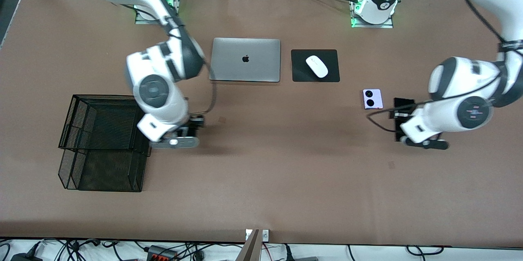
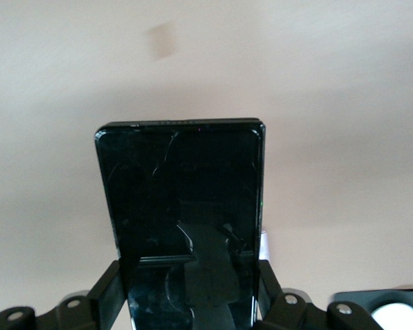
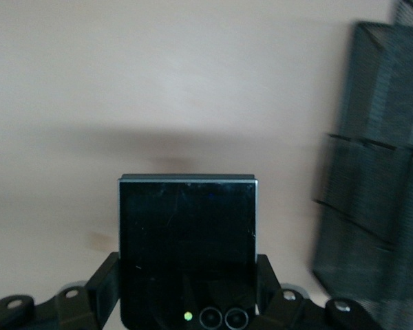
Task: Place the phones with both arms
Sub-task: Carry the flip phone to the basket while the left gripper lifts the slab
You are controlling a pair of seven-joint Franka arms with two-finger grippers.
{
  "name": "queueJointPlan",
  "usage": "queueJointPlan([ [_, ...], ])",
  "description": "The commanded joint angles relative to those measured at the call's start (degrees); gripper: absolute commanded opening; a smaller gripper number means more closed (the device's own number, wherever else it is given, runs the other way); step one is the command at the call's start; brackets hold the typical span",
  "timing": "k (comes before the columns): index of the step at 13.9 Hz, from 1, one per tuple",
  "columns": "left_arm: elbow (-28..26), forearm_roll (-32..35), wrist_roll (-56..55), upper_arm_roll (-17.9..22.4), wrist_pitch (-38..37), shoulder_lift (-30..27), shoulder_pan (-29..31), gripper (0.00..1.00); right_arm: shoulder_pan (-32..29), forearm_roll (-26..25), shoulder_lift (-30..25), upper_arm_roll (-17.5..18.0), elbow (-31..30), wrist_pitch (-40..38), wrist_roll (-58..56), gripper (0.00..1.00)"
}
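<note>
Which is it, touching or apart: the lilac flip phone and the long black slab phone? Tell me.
Apart. The front view shows a strip of brown table between the lilac flip phone and the long black slab phone, which the left gripper holds.

lilac flip phone (image 1: 372, 99), black mesh tray (image 1: 102, 142)

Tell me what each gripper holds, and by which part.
Left gripper: the long black slab phone, by its side edges near one end. Right gripper: the square black flip phone, by its side edges.

A black apple logo is showing on the closed silver laptop's (image 1: 245, 60) lid (the only brand mark to be made out), and no words or numbers are reading anywhere else.
</note>
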Motion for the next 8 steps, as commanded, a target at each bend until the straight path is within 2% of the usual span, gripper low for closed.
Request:
queueJointPlan([
  [1,8.6,-1.0,-6.4,0.2,-1.9,8.3,-7.3,0.27,-6.2,-0.3,-6.4,1.3,-6.5,-5.1,-6.1,0.27],
  [5,16.1,-1.4,-20.2,0.2,-0.1,15.9,-19.5,0.26,-16.6,-0.2,-7.1,1.3,-6.6,-12.2,-16.6,0.27],
  [8,18.4,-3.5,-26.1,0.3,10.4,20.7,-25.1,0.26,-23.0,-0.2,-6.3,1.3,-7.3,-12.5,-20.4,0.27],
])
